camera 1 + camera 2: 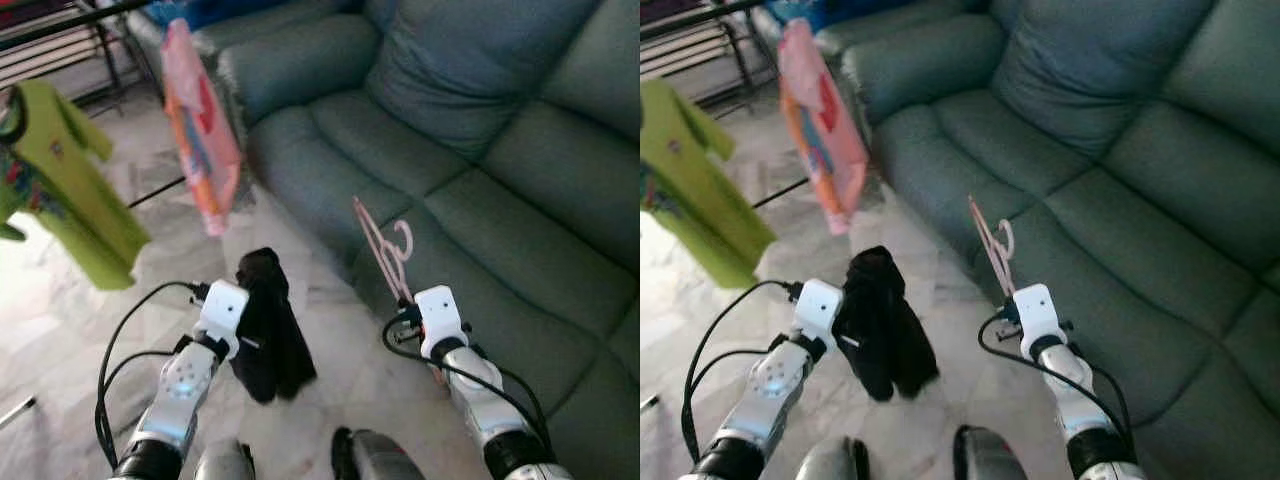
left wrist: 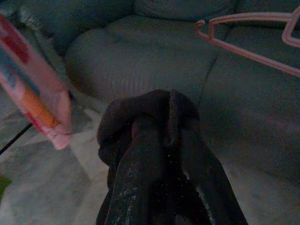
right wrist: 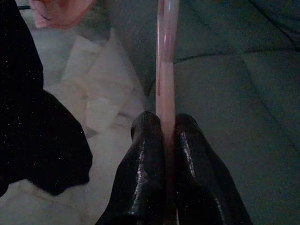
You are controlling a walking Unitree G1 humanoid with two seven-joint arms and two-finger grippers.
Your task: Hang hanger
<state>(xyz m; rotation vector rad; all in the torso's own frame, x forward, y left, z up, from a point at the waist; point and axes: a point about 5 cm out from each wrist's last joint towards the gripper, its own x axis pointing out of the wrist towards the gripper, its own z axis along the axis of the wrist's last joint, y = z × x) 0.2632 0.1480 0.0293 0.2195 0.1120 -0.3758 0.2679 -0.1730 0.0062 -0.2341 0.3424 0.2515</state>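
Clamping is confirmed: the pink hanger (image 1: 385,250) is pinched upright in the right gripper (image 3: 166,136) before the sofa (image 1: 480,150); a dark garment (image 1: 268,325) is gripped by the left gripper (image 2: 157,136); twisting of the thinly-held hanger is judged likely.

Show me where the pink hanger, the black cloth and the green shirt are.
pink hanger (image 1: 385,250), left eye view, its thin frame.
black cloth (image 1: 268,330), left eye view, its hanging middle.
green shirt (image 1: 75,190), left eye view, its body.
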